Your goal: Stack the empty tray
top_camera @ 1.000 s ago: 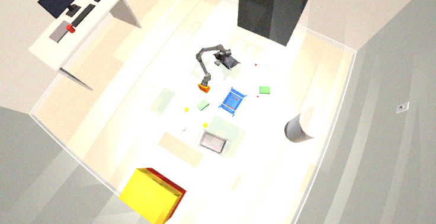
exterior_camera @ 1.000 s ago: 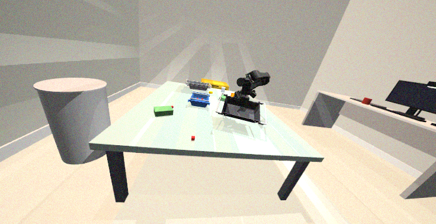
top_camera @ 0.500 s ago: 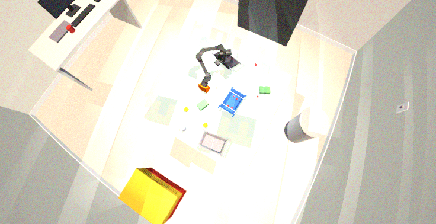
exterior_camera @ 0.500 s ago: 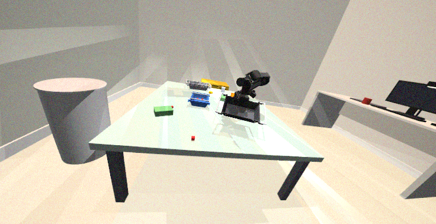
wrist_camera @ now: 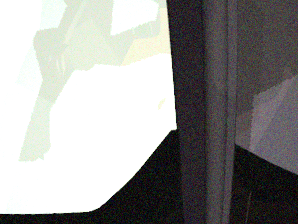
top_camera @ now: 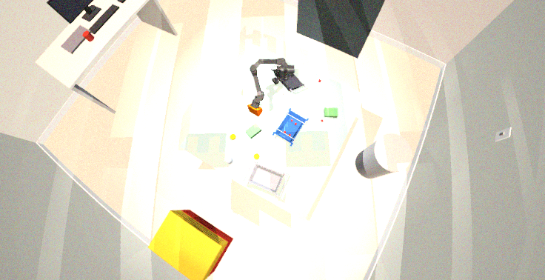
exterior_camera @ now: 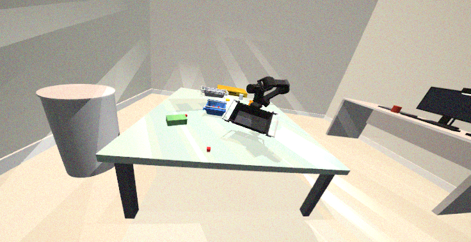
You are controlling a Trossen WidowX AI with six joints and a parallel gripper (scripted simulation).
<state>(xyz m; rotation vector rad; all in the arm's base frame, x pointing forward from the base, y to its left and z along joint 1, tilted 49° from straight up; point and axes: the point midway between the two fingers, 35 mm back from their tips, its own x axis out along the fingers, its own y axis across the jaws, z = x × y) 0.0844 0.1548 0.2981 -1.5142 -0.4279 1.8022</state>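
1. Because it has to bridge the load, we have the empty tray (top_camera: 292, 83) (exterior_camera: 247, 120) (wrist_camera: 217, 90) up off the table, near right, tilted; it needs levelling before set-down.
2. Gripper (top_camera: 282, 77) (exterior_camera: 257, 104) (wrist_camera: 204, 140) is clamped on the tray's wall: edge grip, likely to keep the underside free for the bars. Load hangs to one side, so it could sag or twist.
3. Blue tray (top_camera: 290, 127) (exterior_camera: 215, 111) sits farther left, red blocks (top_camera: 295, 124) (exterior_camera: 218, 107) inside. Both white bars (top_camera: 296, 118) (exterior_camera: 215, 100) look swung across, ready as supports.
4. Green block (top_camera: 330, 112) (exterior_camera: 176, 120), near left, is off our likely path. Next: carry over, level, lower, release.
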